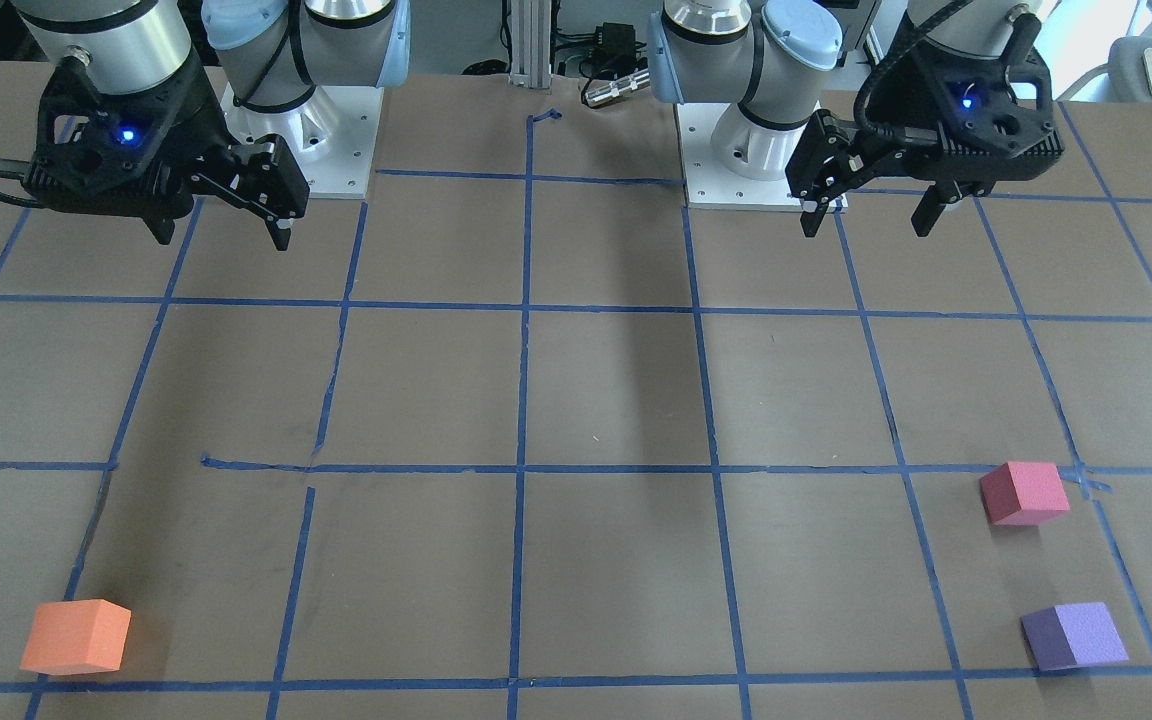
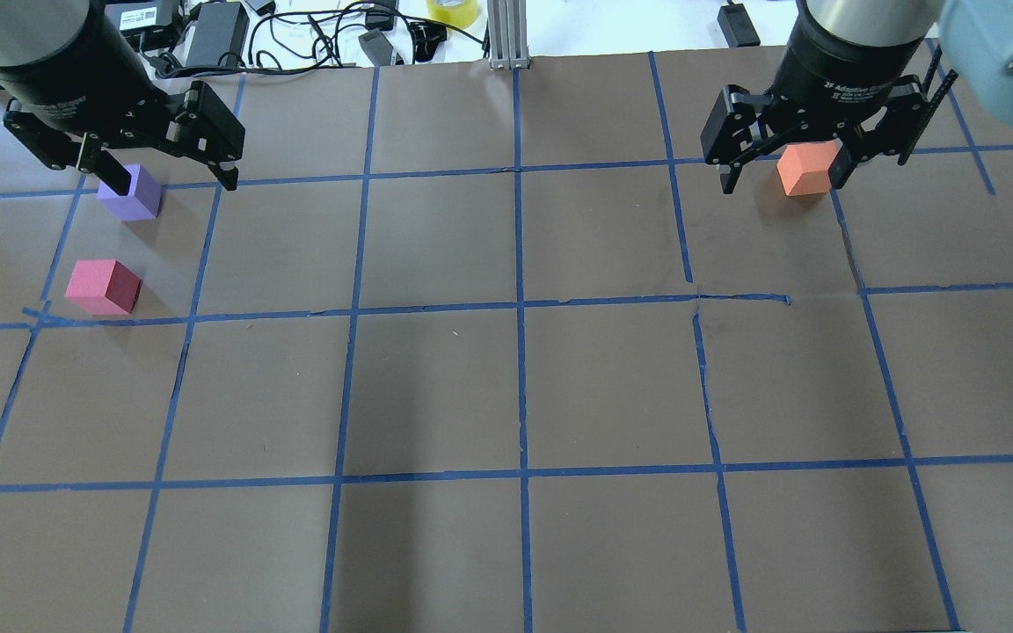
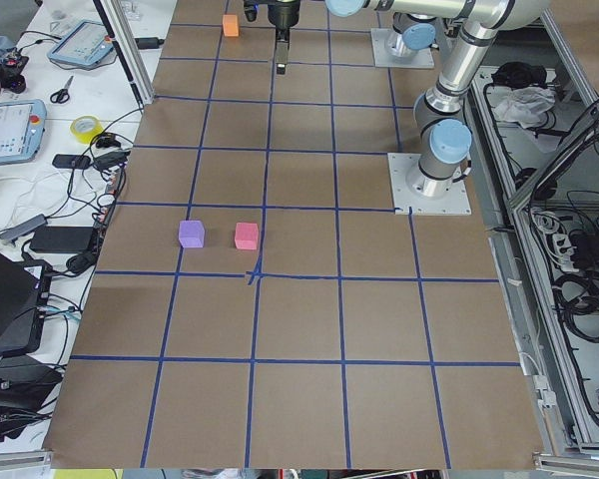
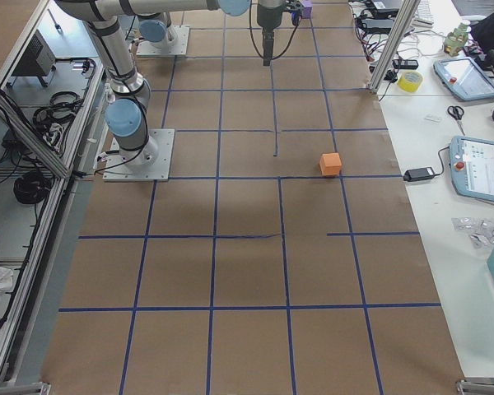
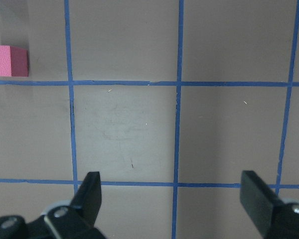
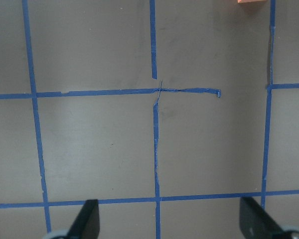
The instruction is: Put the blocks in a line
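Both gape wide and empty: the right pincer (image 1: 223, 235) with the orange block (image 1: 76, 637) well ahead, the left pincer (image 1: 868, 218) with the pink block (image 1: 1024, 493) and purple block (image 1: 1074, 636) ahead, close together. A sloppy descent could knock the neighbour.

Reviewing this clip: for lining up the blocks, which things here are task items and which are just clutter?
Task items:
orange block
pinkish-red block
purple block

Clutter:
yellow tape roll
scissors
power adapter
loose cables
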Available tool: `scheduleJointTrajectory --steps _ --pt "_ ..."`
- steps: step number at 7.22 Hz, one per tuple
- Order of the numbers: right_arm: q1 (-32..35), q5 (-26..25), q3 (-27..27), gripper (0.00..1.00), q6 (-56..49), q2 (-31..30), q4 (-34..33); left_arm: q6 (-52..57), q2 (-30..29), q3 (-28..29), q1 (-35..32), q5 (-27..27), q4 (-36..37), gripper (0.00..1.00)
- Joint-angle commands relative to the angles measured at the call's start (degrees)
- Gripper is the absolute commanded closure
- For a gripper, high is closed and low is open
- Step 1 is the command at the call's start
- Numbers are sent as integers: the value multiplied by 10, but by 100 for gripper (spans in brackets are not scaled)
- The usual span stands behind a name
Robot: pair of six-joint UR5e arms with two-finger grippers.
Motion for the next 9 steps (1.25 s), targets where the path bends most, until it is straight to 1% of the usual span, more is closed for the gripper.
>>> scheduleJointTrajectory --steps 1,4,9 --pt "0 1 0 0 1 -1 -1 0 5 0 -1 1 0 0" --pt "0 8 0 0 1 1 0 0 1 0 0 0 0 0" --pt "0 0 1 0 -3 0 0 -1 0 0 0 -1 0 0"
